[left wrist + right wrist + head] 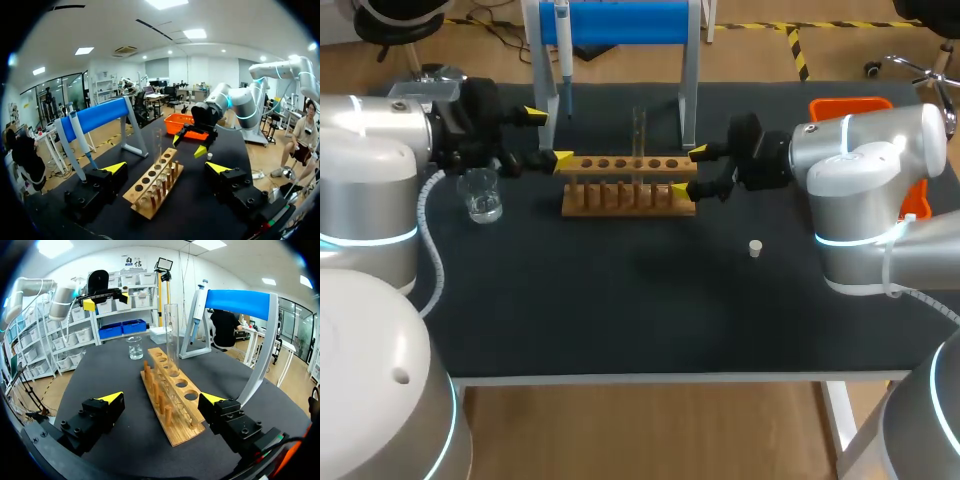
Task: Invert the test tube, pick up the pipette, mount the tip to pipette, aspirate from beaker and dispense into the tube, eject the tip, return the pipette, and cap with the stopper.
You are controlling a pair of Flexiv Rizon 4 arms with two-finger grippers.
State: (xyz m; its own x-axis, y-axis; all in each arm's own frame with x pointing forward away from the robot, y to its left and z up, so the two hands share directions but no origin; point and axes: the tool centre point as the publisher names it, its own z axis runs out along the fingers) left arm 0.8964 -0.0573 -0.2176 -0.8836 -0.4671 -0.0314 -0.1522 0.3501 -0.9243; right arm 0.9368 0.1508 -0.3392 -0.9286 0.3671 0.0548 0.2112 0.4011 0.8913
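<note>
Two open claws, nothing held: left claw (549, 137) at left end of wooden tube rack (630, 186), right claw (689, 171) at right end. Clear glass test tube (640, 130) upright in rack; small white stopper (755, 248) nr rack's right end.

Black-topped table (620, 310) fills the middle, with a pale edge along its front. Below and behind it there's wood-plank floor (650, 430), and a strip of yellow-and-black tape (798, 50) at the back. Overhead, bright ceiling panels (195, 33), all lit.
</note>
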